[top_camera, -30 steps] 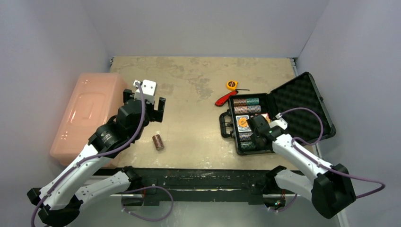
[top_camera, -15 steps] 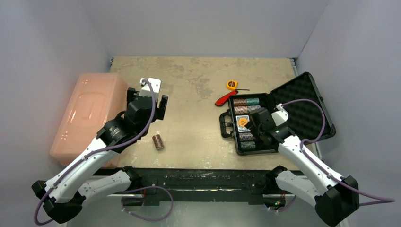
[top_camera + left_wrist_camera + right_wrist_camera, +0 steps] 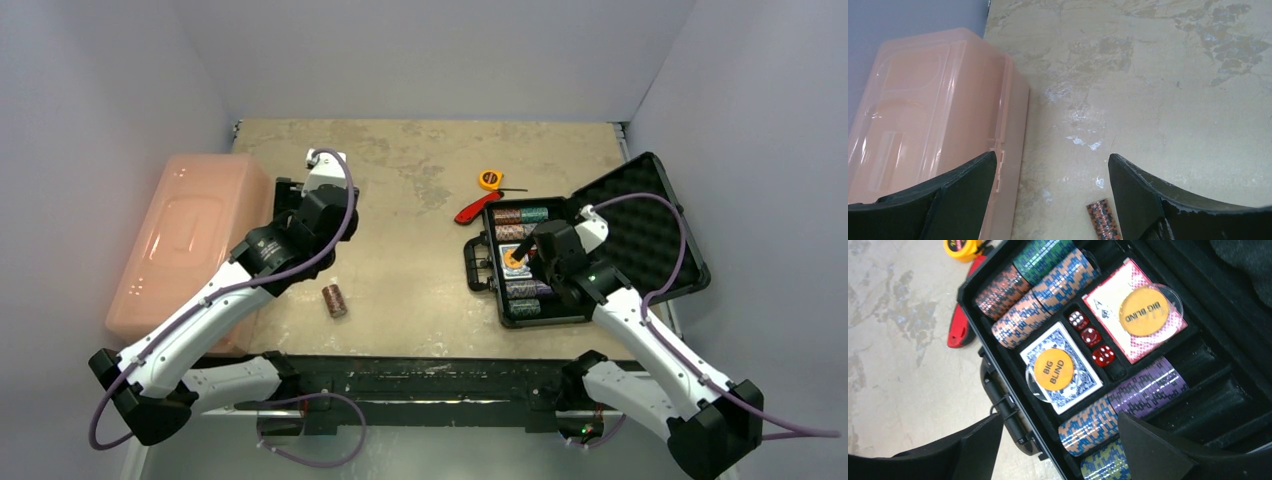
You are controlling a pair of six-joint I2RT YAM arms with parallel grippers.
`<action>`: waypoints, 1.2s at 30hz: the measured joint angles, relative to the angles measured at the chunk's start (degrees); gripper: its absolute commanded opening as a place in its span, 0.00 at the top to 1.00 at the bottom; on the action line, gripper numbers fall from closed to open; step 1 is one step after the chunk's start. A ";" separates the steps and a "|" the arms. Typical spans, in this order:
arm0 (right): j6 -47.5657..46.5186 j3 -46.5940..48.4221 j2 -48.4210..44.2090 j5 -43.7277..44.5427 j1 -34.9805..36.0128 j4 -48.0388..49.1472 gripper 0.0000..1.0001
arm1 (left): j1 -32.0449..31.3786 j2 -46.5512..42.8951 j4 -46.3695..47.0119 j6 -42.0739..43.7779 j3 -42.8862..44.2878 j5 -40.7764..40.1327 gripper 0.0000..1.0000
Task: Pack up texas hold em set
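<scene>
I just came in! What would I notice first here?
Probably the open black case on the right side of the table, packed with colourful chip rolls and red dice. Next comes the big pink bin on the left, then one lone chip roll lying out between them.

This is looking like a robotics lab, a closed test cell rather than a home or a shop; plain grey walls (image 3: 430, 50) are boxing in a worn, stained table (image 3: 400, 160) on three sides; the left arm (image 3: 200, 320) and the right arm (image 3: 640, 320), white and black, are sitting bolted to a black rail (image 3: 430, 372) at its near edge; purple cables (image 3: 640, 196) are looping off them; a pink plastic bin (image 3: 185, 230), an open poker case (image 3: 640, 215) and a yellow tape measure (image 3: 489, 180) are lying loose on the bare top.
</scene>
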 measured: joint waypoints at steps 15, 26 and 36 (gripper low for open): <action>-10.78 2.19 -2.69 -0.55 0.00 2.21 0.01 | 3.39 -2.51 -13.14 -20.00 -4.09 9.70 0.05; -14.58 1.90 -5.55 -5.40 0.00 5.35 0.01 | 9.86 -1.36 -13.62 -28.52 -14.62 21.88 0.07; -17.46 0.50 -10.38 -11.30 0.00 8.46 0.01 | 12.28 3.54 -7.87 -31.74 -20.79 28.28 0.16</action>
